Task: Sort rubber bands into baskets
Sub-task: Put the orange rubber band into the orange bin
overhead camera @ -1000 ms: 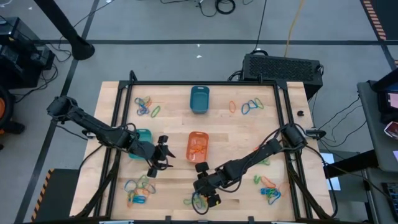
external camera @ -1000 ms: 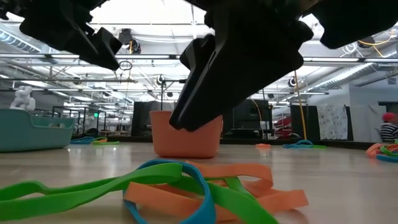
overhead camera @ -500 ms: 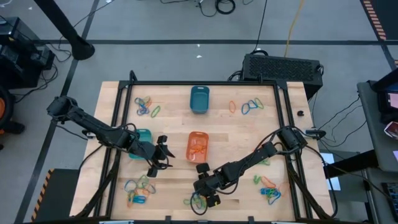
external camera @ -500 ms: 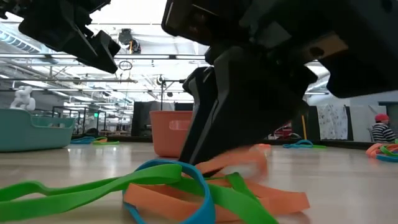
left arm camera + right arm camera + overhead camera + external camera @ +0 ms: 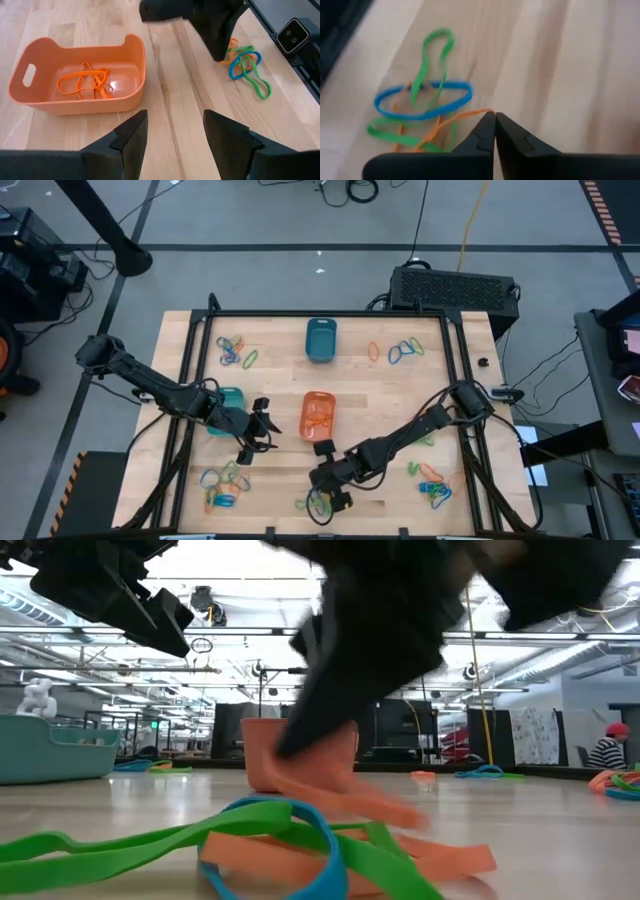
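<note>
My right gripper [image 5: 325, 492] is down at a small pile of orange, green and blue rubber bands [image 5: 318, 503] near the table's front edge, shut on an orange band [image 5: 451, 121]. A blue band [image 5: 422, 100] and green bands [image 5: 432, 55] lie flat beside it. My left gripper [image 5: 262, 430] hangs open over bare wood left of the orange basket [image 5: 318, 415], which has orange bands [image 5: 85, 80] lying in it. The turquoise basket [image 5: 229, 402] stands partly under the left arm. The dark teal basket [image 5: 320, 339] stands at the far middle. My right gripper pinches one end of the orange band's loop [image 5: 479, 112] between its two fingertips. The fingers slant down from the table's right and far side. In the low view that end [image 5: 345, 798] is raised, and the band runs down slantwise to the pile on the table.
Other clumps of rubber bands lie far left [image 5: 235, 350], far right [image 5: 400, 350], near left [image 5: 222, 485] and near right [image 5: 430, 478]. A black box [image 5: 455, 285] sits behind the far edge. A person [image 5: 608, 745] shows in the room beyond.
My right gripper has come down onto the pile near the front edge and shut on the orange band. One end of that band is now drawn up off the pile while the blue and green bands stay flat.
</note>
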